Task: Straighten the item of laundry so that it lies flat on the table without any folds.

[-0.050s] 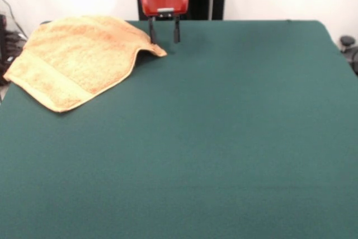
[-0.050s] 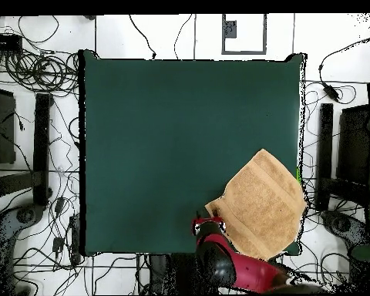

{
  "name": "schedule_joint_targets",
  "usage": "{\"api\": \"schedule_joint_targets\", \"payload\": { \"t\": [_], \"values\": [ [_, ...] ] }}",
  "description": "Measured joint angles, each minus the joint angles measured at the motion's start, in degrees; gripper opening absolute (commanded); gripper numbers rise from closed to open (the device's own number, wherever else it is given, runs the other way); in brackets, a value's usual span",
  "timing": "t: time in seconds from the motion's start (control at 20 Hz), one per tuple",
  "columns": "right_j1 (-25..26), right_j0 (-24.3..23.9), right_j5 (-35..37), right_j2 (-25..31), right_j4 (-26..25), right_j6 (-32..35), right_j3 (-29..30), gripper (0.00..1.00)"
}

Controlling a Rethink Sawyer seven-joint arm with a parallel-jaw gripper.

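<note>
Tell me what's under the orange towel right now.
The towel lies on the green table, its corner by the open hand slightly raised. One side overhangs the table's edge. Whatever the cloth covers is hidden.

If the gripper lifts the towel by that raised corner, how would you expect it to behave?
The towel would probably droop limply; its corner already curls off the table beside the open gripper. Its terry pile likely grips the felt-like top, so dragging may bunch it.
</note>
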Motion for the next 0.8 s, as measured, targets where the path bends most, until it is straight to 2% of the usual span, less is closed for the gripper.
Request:
{"api": "schedule_joint_targets", "payload": {
  "t": [0.15,0.35,0.8],
  "values": [
    [-4.4,-1.2,5.4,1.1,0.0,0.0,0.0,1.00],
    [-6.8,-1.8,8.6,1.5,-0.1,0.0,0.0,1.00],
    [-5.8,-1.2,9.3,1.5,-0.2,0.0,-1.3,1.00]
  ]
}}
